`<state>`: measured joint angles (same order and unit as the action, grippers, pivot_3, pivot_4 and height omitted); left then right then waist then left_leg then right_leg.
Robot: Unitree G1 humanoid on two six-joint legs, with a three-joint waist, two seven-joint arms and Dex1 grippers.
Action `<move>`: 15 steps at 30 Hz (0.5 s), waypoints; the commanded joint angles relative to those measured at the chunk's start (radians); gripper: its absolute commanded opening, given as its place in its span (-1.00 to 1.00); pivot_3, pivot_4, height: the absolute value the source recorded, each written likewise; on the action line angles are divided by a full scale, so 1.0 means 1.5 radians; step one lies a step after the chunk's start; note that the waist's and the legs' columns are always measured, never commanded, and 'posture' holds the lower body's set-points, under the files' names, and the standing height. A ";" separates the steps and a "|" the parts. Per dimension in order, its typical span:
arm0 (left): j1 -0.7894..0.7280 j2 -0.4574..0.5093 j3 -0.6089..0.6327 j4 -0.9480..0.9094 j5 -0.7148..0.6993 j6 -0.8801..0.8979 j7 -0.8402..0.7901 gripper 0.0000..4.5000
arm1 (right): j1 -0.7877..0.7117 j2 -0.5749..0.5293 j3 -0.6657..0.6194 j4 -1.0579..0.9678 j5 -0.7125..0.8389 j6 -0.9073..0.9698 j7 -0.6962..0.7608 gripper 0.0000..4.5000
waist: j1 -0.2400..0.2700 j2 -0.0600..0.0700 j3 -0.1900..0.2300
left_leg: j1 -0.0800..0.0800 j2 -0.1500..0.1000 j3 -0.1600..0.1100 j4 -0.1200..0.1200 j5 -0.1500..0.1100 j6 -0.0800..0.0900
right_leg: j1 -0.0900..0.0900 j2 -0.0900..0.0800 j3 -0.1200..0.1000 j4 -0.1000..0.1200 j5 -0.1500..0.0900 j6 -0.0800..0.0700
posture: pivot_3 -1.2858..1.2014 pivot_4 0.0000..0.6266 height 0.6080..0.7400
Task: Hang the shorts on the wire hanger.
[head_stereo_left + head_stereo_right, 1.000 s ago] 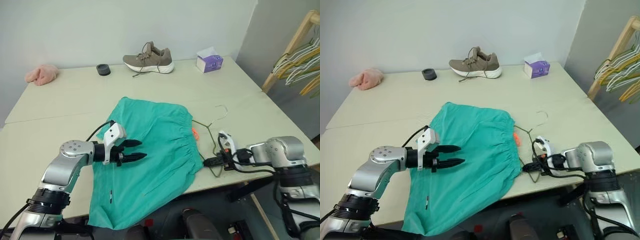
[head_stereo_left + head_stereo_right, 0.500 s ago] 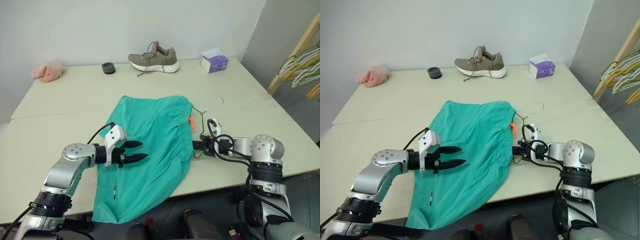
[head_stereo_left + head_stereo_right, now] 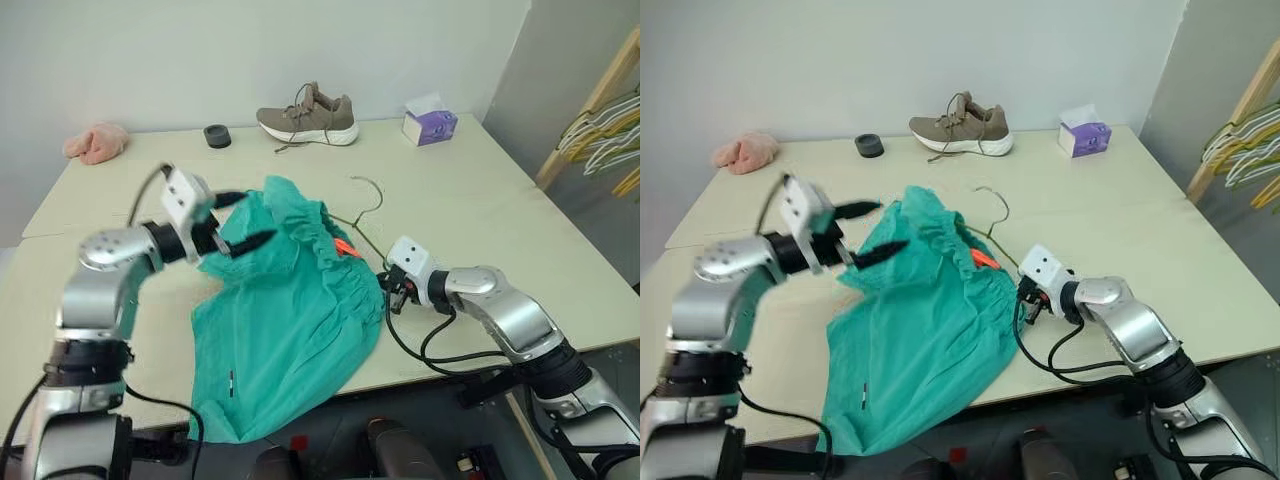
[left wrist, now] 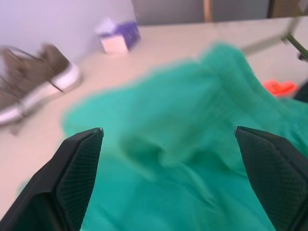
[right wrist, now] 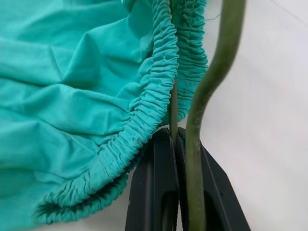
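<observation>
Left arm raised, its left gripper (image 3: pixel 232 220) spread wide above the bunched teal-green fabric shorts (image 3: pixel 290 320) — right gripper (image 3: pixel 392 295) low by the table's (image 3: pixel 480 200) front edge, clamped on the thin olive wire hanger (image 3: pixel 362 215)

Teal-green shorts (image 3: pixel 285 320) lie rumpled near the surface's front edge, one leg spilling over it, elastic waistband bunched upward beside a small orange tag. The thin olive wire hanger (image 3: pixel 362 215) lies along that waistband, hook pointing toward the far edge.
</observation>
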<state>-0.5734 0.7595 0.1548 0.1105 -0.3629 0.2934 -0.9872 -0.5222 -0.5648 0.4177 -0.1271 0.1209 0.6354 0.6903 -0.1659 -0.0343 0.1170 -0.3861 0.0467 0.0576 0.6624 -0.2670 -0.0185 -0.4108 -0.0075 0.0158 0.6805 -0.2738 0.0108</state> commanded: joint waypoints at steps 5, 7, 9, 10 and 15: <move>-0.041 0.089 -0.040 0.023 -0.004 -0.018 -0.167 0.99 | -0.019 -0.022 0.024 0.000 -0.089 -0.096 0.031 -1.00 | 0.001 0.000 0.000 | 0.000 0.000 0.000 0.000 0.000 0.000 | 0.000 0.000 0.000 0.000 0.000 0.000 | -0.09 -0.78 1.00; -0.034 0.104 -0.068 0.020 0.005 -0.020 -0.211 0.99 | -0.023 -0.024 0.027 0.002 -0.110 -0.118 0.035 -1.00 | 0.001 0.000 0.000 | 0.000 0.000 0.000 0.000 0.000 0.000 | 0.000 0.000 0.000 0.001 0.000 0.000 | -0.09 -0.77 1.00; -0.035 0.110 -0.091 0.032 0.023 -0.037 -0.234 0.99 | -0.025 -0.023 0.027 0.000 -0.125 -0.134 0.042 -1.00 | 0.001 0.000 0.000 | 0.000 0.000 0.000 0.000 0.000 0.000 | 0.000 0.000 0.000 0.001 0.000 0.000 | -0.10 -0.77 1.00; -0.041 0.108 -0.102 0.046 0.039 -0.057 -0.236 0.99 | -0.026 -0.024 0.028 -0.002 -0.134 -0.144 0.045 -1.00 | 0.001 0.000 0.000 | 0.000 0.000 0.000 0.000 0.000 0.000 | 0.000 0.000 0.000 0.001 0.000 0.000 | -0.10 -0.77 1.00; -0.067 0.087 -0.124 0.103 0.077 -0.116 -0.237 0.99 | -0.027 -0.015 0.020 -0.031 -0.145 -0.151 0.067 -1.00 | 0.001 0.000 0.000 | 0.000 0.000 0.000 0.000 0.000 0.000 | 0.000 0.001 0.000 0.001 0.000 0.000 | -0.11 -0.76 1.00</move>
<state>-0.6392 0.8893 -0.0378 0.2536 -0.2620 0.1600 -1.3416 -0.5362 -0.5884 0.4646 -0.1187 -0.0961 0.4317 0.7757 -0.1650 -0.0343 0.1170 -0.3858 0.0467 0.0579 0.6631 -0.2669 -0.0186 -0.4109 -0.0053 0.0154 0.6819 -0.2735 0.0101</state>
